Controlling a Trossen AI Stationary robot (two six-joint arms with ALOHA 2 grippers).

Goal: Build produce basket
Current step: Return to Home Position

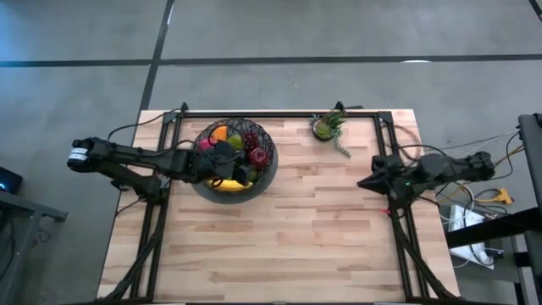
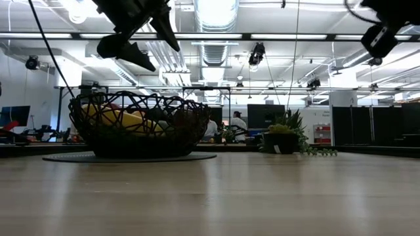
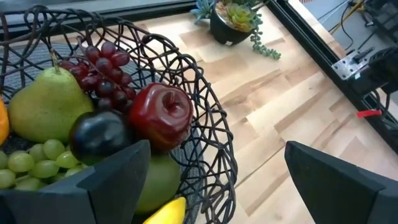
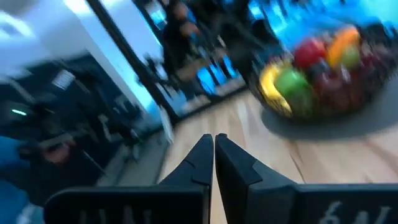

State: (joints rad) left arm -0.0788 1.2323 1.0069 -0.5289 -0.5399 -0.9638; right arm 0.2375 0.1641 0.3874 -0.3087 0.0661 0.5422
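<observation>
So, closest to us in the left wrist view, we're seeing the left gripper (image 3: 211,157) hanging wide open with nothing in it, one of its fingers (image 3: 115,183) over the fruit and the other out past the rim. Right under it we're looking at the wire basket (image 3: 208,99), which is sitting on a grey mat (image 2: 191,157) toward the far left of the table (image 1: 296,237) and looking pretty much loaded. Counting what's showing: one dark plum (image 3: 99,134), one red apple (image 3: 160,112), what looks like one green apple (image 3: 155,180) tucked below it, one banana (image 3: 165,211) tip, one bunch of green grapes (image 3: 31,162), one pear (image 3: 43,106), one bunch of purple grapes (image 3: 99,68) and one sliver of an orange piece (image 3: 2,124). So we're getting at least nine pieces in one basket, counting the pink-red fruit in the high view. Farther back there's one little potted succulent (image 3: 233,18), and beyond that, at the table's right edge, the right gripper (image 1: 366,182) is moving with its fingers pressed together on nothing. What we're worrying about: if the left arm pulls away low instead of lifting, that inner finger could be hooking the wire rim and dragging or tipping the basket, or knocking the plum and apple off the heap. The low view is showing it well above the rim though, so we're guessing the risk is small.
</observation>
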